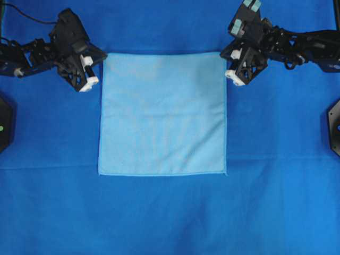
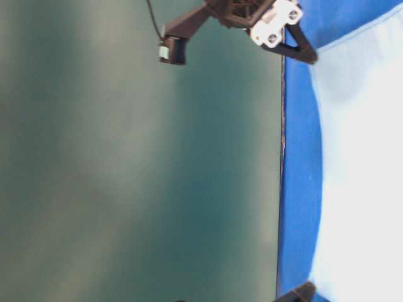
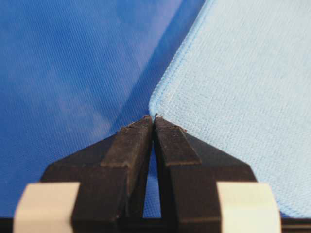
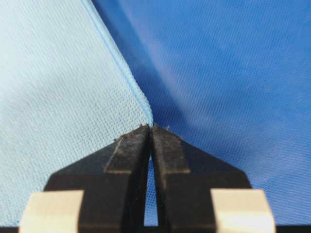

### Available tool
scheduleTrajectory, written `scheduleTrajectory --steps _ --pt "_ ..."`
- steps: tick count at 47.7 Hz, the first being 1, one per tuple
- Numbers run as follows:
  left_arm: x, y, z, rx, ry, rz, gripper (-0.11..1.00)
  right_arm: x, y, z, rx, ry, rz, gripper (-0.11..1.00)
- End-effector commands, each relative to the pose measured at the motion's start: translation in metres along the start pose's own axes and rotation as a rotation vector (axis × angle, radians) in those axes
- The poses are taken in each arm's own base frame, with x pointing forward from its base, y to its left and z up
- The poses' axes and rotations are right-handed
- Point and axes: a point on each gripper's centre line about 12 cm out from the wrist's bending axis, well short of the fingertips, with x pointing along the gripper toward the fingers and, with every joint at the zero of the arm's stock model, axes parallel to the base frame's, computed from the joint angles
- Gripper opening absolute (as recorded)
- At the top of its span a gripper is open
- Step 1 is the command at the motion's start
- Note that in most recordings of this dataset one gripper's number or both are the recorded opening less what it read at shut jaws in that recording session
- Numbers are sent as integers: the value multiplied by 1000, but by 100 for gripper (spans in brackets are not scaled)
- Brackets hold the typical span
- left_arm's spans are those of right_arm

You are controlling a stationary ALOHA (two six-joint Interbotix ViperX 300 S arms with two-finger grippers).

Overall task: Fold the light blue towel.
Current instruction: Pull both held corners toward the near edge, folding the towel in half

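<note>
The light blue towel (image 1: 162, 113) is spread flat, each far corner pinched by the left pincer (image 3: 154, 118) and right pincer (image 4: 150, 127).

clearance: my left gripper (image 1: 97, 68) and right gripper (image 1: 229, 65) sit at the light blue towel's (image 1: 162, 114) two far corners, fingertips closed | towel lies flat | blue table covering (image 1: 170, 212) open on all sides | near edge free to approach | dark mounts (image 1: 334, 127) only at table sides
</note>
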Motion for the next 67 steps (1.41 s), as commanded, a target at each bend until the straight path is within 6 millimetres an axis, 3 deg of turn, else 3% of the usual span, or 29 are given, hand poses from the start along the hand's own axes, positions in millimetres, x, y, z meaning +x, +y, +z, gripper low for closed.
scheduleTrajectory --steps 1,19,31,46,67 --pt "-5 1 14 2 -49 2 1 -10 0 17 3 -52 0 2" --pt "-11 -22 10 46 3 -64 1 -17 10 17 -6 -27 22 2" --pt "-37 -71 7 164 95 -217 1 -44 61 11 -82 26 136 2" --pt "-65 -129 -11 249 165 -393 1 -65 127 -20 -110 123 290 2" --pt "-92 -185 -26 190 216 -549 1 -87 183 -50 -90 198 412 2"
